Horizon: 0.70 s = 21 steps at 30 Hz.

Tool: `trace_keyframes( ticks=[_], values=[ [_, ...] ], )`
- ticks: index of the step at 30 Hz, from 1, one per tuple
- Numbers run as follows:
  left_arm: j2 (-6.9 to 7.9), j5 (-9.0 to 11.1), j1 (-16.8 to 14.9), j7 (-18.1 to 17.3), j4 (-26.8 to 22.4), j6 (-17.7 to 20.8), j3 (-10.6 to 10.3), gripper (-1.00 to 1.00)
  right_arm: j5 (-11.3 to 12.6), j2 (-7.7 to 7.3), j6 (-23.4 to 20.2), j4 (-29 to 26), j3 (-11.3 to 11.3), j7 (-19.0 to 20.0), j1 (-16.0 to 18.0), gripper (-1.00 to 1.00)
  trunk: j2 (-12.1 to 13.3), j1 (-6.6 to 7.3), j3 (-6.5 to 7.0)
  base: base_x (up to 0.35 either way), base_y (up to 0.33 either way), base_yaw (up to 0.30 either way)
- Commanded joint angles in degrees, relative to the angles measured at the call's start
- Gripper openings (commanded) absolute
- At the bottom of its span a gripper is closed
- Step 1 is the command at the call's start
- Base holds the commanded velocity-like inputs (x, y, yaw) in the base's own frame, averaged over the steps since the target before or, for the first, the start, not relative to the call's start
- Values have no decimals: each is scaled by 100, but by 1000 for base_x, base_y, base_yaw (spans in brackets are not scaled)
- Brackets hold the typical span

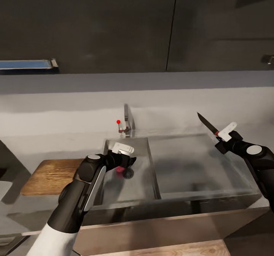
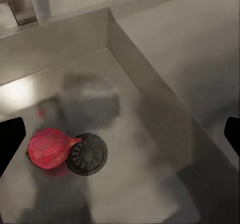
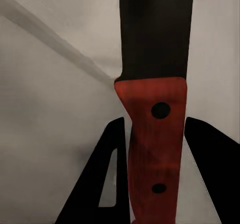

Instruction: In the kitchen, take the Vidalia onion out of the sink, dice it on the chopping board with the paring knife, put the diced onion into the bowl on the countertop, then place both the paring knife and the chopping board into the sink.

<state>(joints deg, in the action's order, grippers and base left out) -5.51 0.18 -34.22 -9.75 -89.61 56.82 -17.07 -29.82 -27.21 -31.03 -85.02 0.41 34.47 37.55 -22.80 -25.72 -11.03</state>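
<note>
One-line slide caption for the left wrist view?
Open left gripper above the sink basin, red onion beside the drain.

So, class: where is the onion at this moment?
The onion lies on the sink floor, touching the drain, under the left gripper.

L gripper spread wide, R gripper clamped

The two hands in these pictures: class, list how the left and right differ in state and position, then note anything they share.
1. The right hand is shut on the paring knife; the left hand is open and holds nothing.
2. The left hand hangs over the sink basin, above the onion beside the drain; the right hand is raised over the drainboard, blade pointing up and away.

Shared: both have black fingers.
</note>
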Motion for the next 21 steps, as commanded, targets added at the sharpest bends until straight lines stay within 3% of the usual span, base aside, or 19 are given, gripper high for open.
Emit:
trace_keyframes(
  ticks=[1, 7, 14, 21],
  values=[
    [-2, 0, -6, -9, -4, 29, 2, 100, -59, -3, -11, -8, 7, 42, 6, -100, -12, -6, -12, 259, -202, 1],
    [-2, 0, -6, -9, -8, 30, 2, 100, -111, -3, -10, -6, 11, 42, 6, -100, -12, -6, -12, 133, -104, 76],
    [-2, 0, -6, -9, -4, 23, -4, 100, -187, -3, -13, -11, 42, 37, 6, -100, -12, -6, -12, 19, -12, 267],
    [-2, 0, -6, -9, -3, 23, -8, 100, -232, -3, -17, -7, 60, 34, 6, -100, -12, -6, -12, 188, -142, 291]
  ],
)
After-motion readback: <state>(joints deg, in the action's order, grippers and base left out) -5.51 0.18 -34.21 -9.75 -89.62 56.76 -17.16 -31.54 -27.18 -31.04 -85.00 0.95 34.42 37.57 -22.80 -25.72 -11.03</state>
